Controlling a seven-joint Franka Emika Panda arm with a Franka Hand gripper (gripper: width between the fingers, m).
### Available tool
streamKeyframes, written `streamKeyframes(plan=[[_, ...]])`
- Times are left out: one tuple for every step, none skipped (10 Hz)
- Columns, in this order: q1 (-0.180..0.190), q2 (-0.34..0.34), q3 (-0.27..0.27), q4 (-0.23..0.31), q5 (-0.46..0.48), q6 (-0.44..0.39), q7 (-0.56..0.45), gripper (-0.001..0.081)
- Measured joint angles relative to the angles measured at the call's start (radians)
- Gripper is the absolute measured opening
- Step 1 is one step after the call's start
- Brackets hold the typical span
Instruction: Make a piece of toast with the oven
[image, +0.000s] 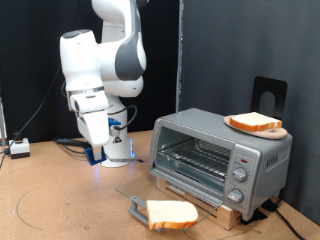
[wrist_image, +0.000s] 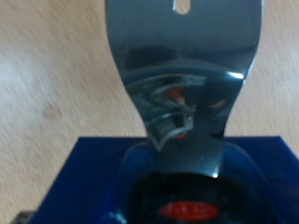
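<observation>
The silver oven (image: 215, 158) stands on a wooden board at the exterior view's right, its glass door down and the wire rack showing inside. One piece of toast (image: 170, 213), pale with a tan crust, lies on the oven's open door by its grey handle (image: 134, 206). A like slice (image: 255, 122) rests on a round wooden board on the oven's top. My gripper (image: 112, 143) hangs low at the left by the arm's base, far from both slices. The wrist view shows a shiny metal plate (wrist_image: 182, 84) over a blue block (wrist_image: 93, 177).
A black stand (image: 268, 97) rises behind the oven. A small white box (image: 19, 148) with cables lies at the far left. A dark curtain closes off the back. Bare wooden tabletop (image: 70, 200) stretches between the arm and the slice.
</observation>
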Motion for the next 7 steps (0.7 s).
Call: streamKeyframes(plan=[[-0.008, 0.044, 0.012, 0.014, -0.077, 0.058, 0.102, 0.0396], [-0.008, 0.042, 0.011, 0.014, -0.05, 0.03, 0.055, 0.0396], [-0.007, 0.042, 0.005, 0.016, 0.007, -0.019, -0.066, 0.0396], [-0.008, 0.048, -0.003, 0.025, 0.045, -0.065, -0.196, 0.0396], [-0.008, 0.07, -0.007, 0.037, 0.054, -0.062, -0.262, 0.0396], [-0.007, 0.107, -0.006, 0.052, 0.042, -0.027, -0.276, 0.0396], [-0.006, 0.151, -0.005, 0.071, -0.005, 0.005, -0.256, 0.0396]])
